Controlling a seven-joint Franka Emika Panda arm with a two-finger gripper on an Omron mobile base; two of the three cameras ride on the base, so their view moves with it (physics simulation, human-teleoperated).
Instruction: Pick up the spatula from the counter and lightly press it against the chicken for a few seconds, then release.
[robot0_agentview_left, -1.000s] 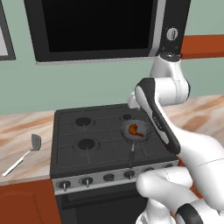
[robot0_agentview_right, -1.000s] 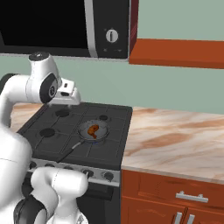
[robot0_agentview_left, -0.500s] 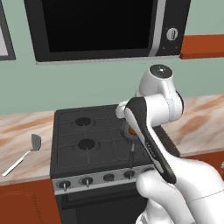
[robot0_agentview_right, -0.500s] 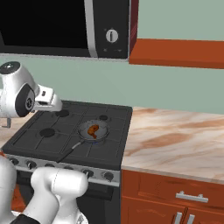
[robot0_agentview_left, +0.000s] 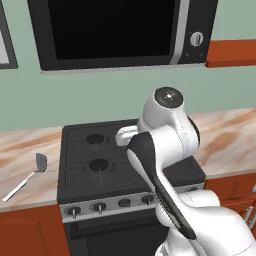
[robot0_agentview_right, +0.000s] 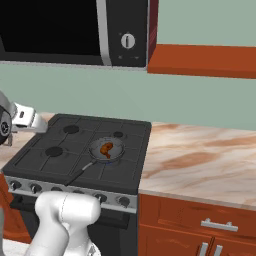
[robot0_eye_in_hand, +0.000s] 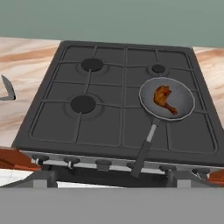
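The spatula (robot0_agentview_left: 31, 175) lies on the counter (robot0_agentview_left: 20, 150) left of the stove (robot0_agentview_left: 80, 176), well apart from the wide-open, empty gripper (robot0_eye_in_hand: 111, 178).

Spatula (robot0_eye_in_hand: 8, 87) partly beyond left edge

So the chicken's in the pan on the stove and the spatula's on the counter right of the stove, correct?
No, the spatula lies on the counter left of the stove, as the left base view shows. The chicken is in the pan.
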